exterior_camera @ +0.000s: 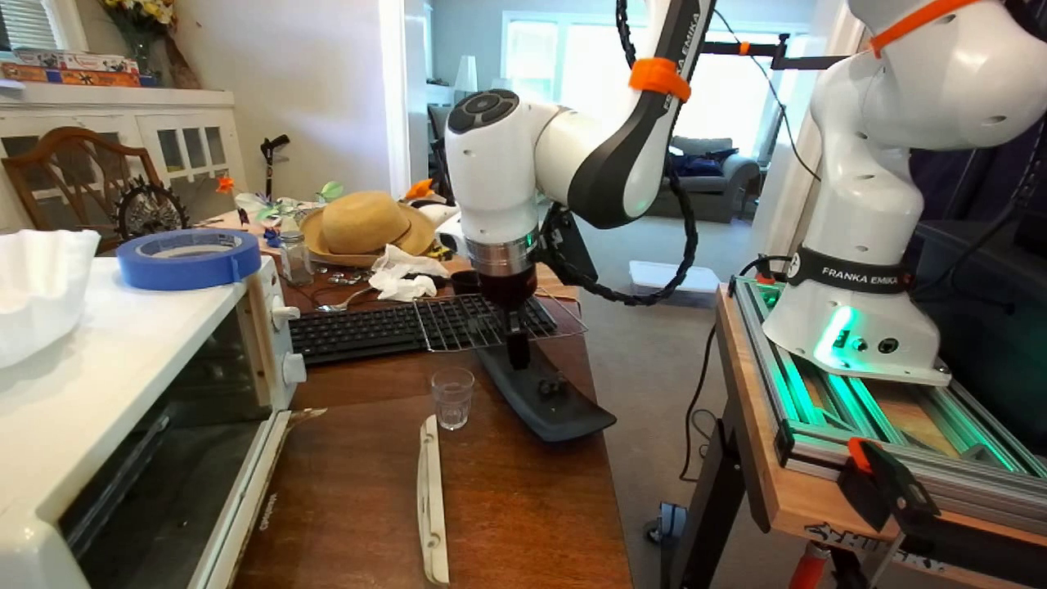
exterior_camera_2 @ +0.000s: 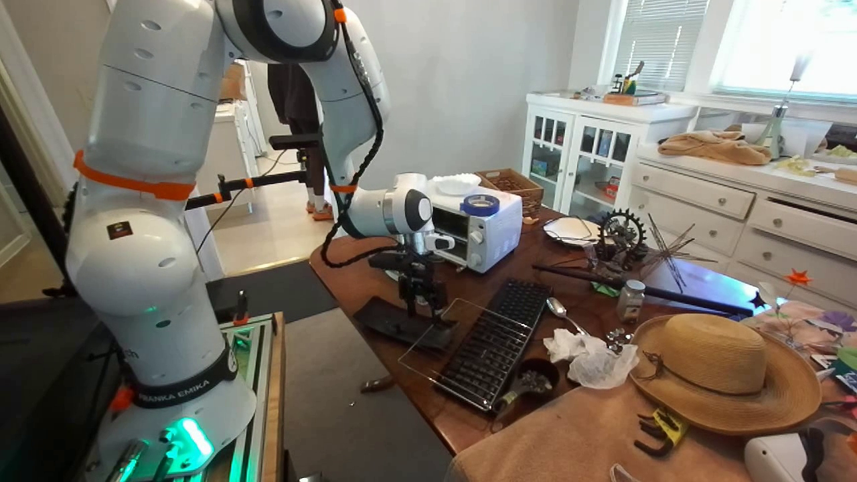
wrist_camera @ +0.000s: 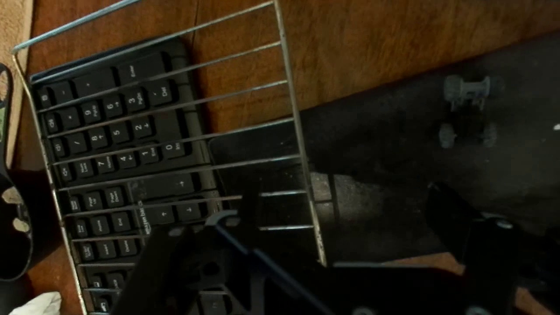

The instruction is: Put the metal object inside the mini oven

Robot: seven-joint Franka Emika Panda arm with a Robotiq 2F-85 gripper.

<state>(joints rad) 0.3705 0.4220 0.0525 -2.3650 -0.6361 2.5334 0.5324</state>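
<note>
A metal wire rack (wrist_camera: pixel 287 82) lies across the keyboard and over one end of a dark oblong tray (exterior_camera: pixel 564 417); I cannot tell whether that tray is metal too. Small grey wheeled pieces (wrist_camera: pixel 469 90) sit on it. My gripper (wrist_camera: pixel 343 197) points down above the place where rack and tray overlap. Its fingers stand wide apart in the wrist view, and the rack's end bar shows between them, not gripped. The white mini oven (exterior_camera: pixel 164 335) stands at the left in an exterior view, its dark front towards the table. Whether its door is down I cannot tell.
A clear glass (exterior_camera: pixel 452 401) stands beside the tray, with a long whitish strip (exterior_camera: pixel 433 507) near it. Under the rack is a black keyboard (exterior_camera: pixel 352 331). Blue tape (exterior_camera: pixel 188 262) rests on the oven. Crumpled tissue (exterior_camera_2: pixel 596 361) and a straw hat (exterior_camera_2: pixel 716 348) lie beyond the keyboard.
</note>
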